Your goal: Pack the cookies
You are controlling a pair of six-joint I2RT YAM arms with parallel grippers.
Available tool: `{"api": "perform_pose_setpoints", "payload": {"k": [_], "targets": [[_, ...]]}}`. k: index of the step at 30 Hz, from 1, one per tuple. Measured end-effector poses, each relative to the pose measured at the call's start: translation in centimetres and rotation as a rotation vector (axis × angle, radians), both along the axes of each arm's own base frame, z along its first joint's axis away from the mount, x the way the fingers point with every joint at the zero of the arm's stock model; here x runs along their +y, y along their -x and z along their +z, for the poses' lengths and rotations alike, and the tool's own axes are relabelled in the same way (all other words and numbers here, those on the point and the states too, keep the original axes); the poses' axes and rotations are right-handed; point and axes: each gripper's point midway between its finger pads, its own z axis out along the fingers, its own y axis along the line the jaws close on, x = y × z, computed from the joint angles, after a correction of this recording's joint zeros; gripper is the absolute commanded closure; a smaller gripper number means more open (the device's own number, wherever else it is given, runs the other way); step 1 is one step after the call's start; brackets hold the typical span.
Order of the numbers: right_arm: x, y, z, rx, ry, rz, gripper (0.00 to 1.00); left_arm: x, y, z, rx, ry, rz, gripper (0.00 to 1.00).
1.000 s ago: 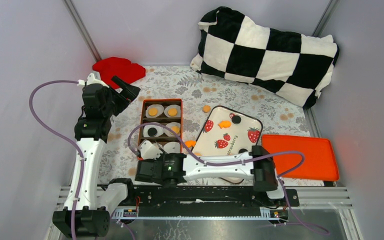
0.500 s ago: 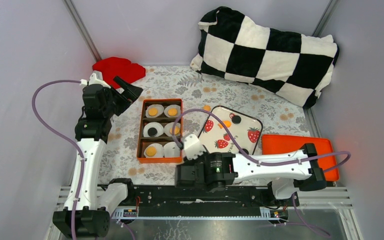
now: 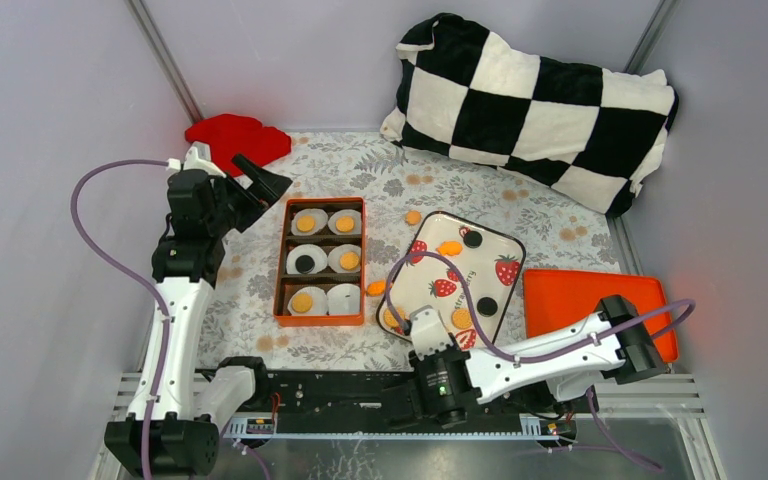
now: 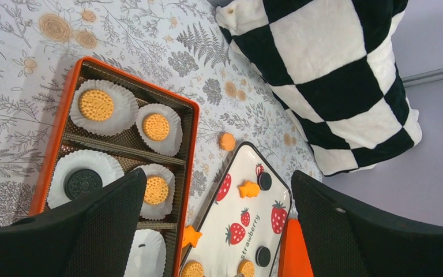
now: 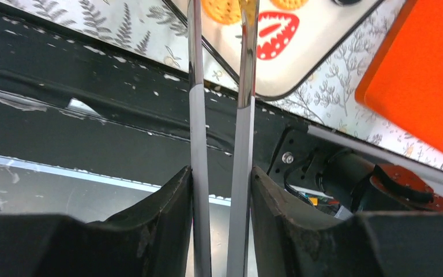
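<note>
Holding left fingers (image 4: 95, 228) wide above boxed cookies (image 4: 96, 105), I read "strawberry" on the tray (image 4: 236, 164); only my right wrist view shows right fingers (image 5: 150, 231) clamping tongs (image 5: 198, 115).

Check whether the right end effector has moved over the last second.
Yes. The right end effector, holding tweezers, swung rightward and back, from the orange box's near end to the strawberry tray's near edge.

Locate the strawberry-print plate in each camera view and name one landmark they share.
Top external: strawberry-print plate, centre, slightly right and near.
Left wrist: plate at bottom centre, cut by the lower edge.
Right wrist: plate at top centre, cut by the upper edge.
Shared landmark: the orange tray, just right of the plate in all three views.
</note>
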Motion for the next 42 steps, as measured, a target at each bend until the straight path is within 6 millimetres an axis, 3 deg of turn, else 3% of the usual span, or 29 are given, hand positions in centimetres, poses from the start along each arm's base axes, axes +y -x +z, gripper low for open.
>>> {"api": "perform_pose_setpoints", "payload": {"k": [5, 19, 23, 26, 29, 34, 42], "targets": [[-1.6, 1.0, -0.6, 0.021, -0.017, -0.056, 0.57, -0.4, 0.4, 0.1, -0.006, 0.011, -0.013, 0.01], [-2.1, 2.9, -1.7, 0.072, 0.015, -0.098, 0.54, -1.1, 1.3, -0.4, -0.005, 0.035, -0.038, 0.01], [-2.1, 3.0, -1.8, 0.075, 0.018, -0.096, 0.60, -1.2, 1.5, -0.8, 0.002, 0.040, -0.048, 0.01], [-2.0, 3.0, -1.8, 0.071, 0.031, -0.088, 0.70, -1.3, 1.6, -1.1, 0.009, 0.044, -0.051, 0.01], [-1.2, 3.0, -1.6, 0.057, 0.034, -0.067, 0.79, -1.3, 1.6, -1.2, 0.010, 0.045, -0.052, 0.01], [0.9, 2.3, -0.3, 0.019, -0.005, -0.023, 0.81, -1.4, 1.6, -1.2, 0.013, 0.051, -0.055, 0.01], [6.7, -0.4, 4.4, -0.082, -0.124, 0.071, 0.80, -1.4, 0.9, -2.6, 0.071, 0.057, -0.054, 0.01]]}}
